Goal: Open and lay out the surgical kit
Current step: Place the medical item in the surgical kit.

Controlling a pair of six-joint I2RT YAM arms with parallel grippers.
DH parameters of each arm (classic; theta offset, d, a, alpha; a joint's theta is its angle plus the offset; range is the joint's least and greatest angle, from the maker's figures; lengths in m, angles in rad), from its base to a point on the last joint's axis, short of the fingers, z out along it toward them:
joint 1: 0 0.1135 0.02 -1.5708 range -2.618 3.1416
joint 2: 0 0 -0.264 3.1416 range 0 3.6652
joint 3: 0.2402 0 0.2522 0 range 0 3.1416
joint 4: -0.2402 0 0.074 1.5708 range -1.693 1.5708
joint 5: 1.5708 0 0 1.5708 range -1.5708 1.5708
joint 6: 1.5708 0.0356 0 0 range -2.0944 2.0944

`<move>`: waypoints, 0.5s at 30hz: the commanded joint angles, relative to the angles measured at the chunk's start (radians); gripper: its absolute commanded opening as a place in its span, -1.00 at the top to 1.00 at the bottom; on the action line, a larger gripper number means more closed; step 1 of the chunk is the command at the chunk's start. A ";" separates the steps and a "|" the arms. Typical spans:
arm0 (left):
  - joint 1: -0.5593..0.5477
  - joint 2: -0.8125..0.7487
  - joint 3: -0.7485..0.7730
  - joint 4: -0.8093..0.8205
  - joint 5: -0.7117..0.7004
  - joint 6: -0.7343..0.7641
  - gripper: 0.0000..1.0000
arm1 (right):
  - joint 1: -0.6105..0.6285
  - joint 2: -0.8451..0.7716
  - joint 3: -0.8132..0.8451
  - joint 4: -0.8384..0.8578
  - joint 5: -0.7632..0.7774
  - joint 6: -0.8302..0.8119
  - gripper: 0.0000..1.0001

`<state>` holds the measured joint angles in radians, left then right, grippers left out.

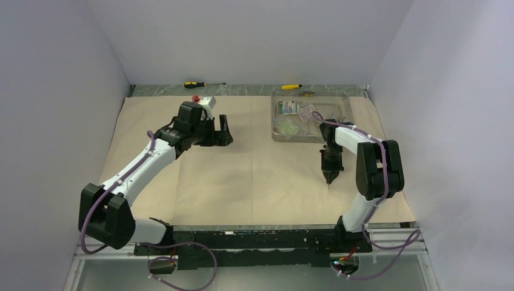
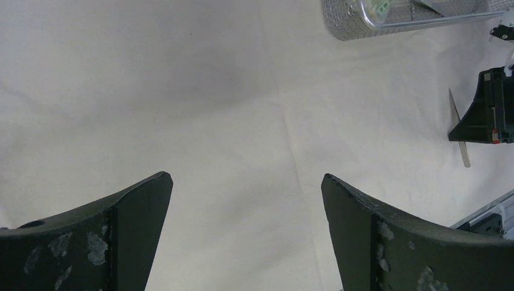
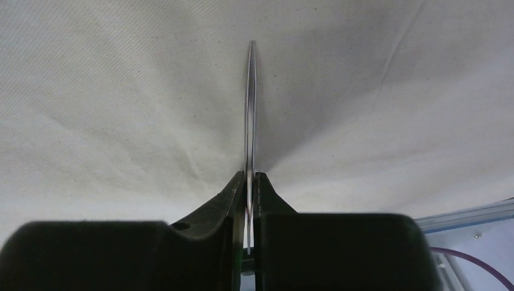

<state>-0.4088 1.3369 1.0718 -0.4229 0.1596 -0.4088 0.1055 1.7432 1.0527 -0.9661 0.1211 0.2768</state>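
Tweezers, slim polished steel, pinched between right fingers

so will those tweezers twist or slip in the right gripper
Probably slippery: the tweezers are thin polished steel, pinched near the middle by the right gripper. Most of their length sticks out, so they could pivot if the tip presses the wrap cloth.

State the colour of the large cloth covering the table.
Plain beige wrap cloth; best seen in the top external view.
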 commanded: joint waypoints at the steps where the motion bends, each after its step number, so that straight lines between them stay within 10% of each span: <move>1: 0.004 0.019 0.038 0.030 0.018 0.027 -0.99 | -0.006 0.023 0.009 -0.033 -0.020 0.002 0.71; 15: 0.015 0.037 0.084 0.005 0.038 0.040 -0.99 | -0.006 -0.020 0.010 -0.040 0.005 0.017 0.45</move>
<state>-0.3992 1.3735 1.1084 -0.4297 0.1783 -0.3992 0.1017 1.7653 1.0527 -0.9833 0.0994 0.2802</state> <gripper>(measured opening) 0.994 0.271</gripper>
